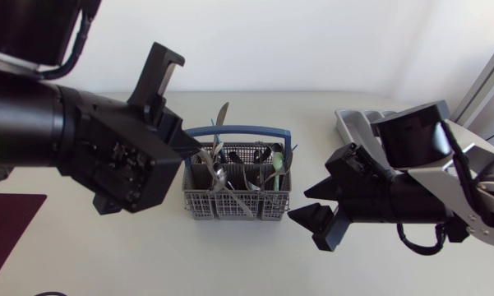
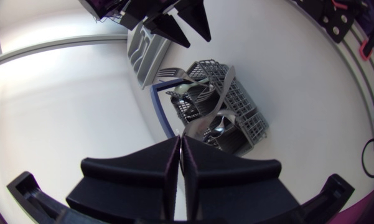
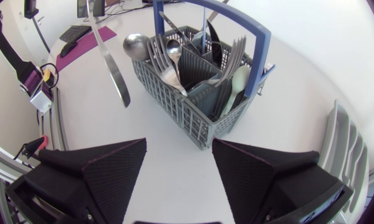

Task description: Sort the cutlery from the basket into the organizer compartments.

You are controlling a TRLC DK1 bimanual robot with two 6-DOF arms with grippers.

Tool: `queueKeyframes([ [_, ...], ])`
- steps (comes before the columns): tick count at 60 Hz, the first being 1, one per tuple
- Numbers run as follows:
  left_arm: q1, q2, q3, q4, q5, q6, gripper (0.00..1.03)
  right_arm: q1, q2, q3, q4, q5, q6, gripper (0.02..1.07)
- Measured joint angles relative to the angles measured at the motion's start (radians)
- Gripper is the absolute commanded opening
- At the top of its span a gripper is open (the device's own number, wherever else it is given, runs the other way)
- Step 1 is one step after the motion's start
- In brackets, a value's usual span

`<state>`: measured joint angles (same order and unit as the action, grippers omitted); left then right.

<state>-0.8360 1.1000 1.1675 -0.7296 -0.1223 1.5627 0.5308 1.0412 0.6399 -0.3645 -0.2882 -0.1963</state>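
**A:** What does the left hand (image 2: 181,142) have?

**B:** It is pinched flat on 1 long silver piece (image 3: 109,56) of cutlery. The piece hangs clear of the basket's cells, just beside the basket (image 1: 271,210) as the right wrist view shows it. I cannot tell whether it is a knife or a spoon, because the gripped end is hidden.

**A:** And the right hand (image 3: 178,144)?

**B:** It is spread wide and holds nothing, low over the bench (image 1: 107,255) between the basket and the organizer (image 1: 353,122).

**A:** So how should this step go?

**B:** I judge the step to be carrying that piece across to the organizer. The dangling end should pass above the blue handle (image 1: 238,130) and the forks (image 3: 233,53) standing up in the basket. The piece is held at 1 end only, so it may swing, and a slow carry suits it. The right hand sits in the path, so it would need to give way or take the piece. The piece should be laid lengthwise along a compartment.

**A:** What about the surface?

**B:** The bench is white and smooth, so a dropped piece would likely slide. A dark red mat (image 1: 8,226) lies at its near left corner
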Motion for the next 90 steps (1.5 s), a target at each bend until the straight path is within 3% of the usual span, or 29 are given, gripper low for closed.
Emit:
queueKeyframes([
  [12,-0.018,0.078,0.180,-0.154,0.033,-0.128,0.03,0.017,-0.079,0.002,-0.029,0.014,0.000,0.81],
  [27,-0.018,0.184,0.397,-0.275,0.048,-0.283,0.03,0.167,-0.180,0.006,-0.037,0.205,-0.011,0.83],
  [55,0.004,0.488,0.603,-0.388,0.060,-0.764,0.03,0.224,-0.296,0.009,-0.027,0.313,-0.053,0.83],
  [69,0.005,0.597,0.720,-0.453,0.153,-0.954,0.03,0.285,-0.292,0.009,0.034,0.403,-0.096,0.82],
  [82,0.023,0.673,0.814,-0.531,0.231,-1.031,0.03,0.341,-0.233,0.010,0.153,0.528,-0.178,0.62],
  [90,0.028,0.697,0.830,-0.538,0.251,-1.056,0.03,0.359,-0.186,0.009,0.212,0.578,-0.232,0.57],
])
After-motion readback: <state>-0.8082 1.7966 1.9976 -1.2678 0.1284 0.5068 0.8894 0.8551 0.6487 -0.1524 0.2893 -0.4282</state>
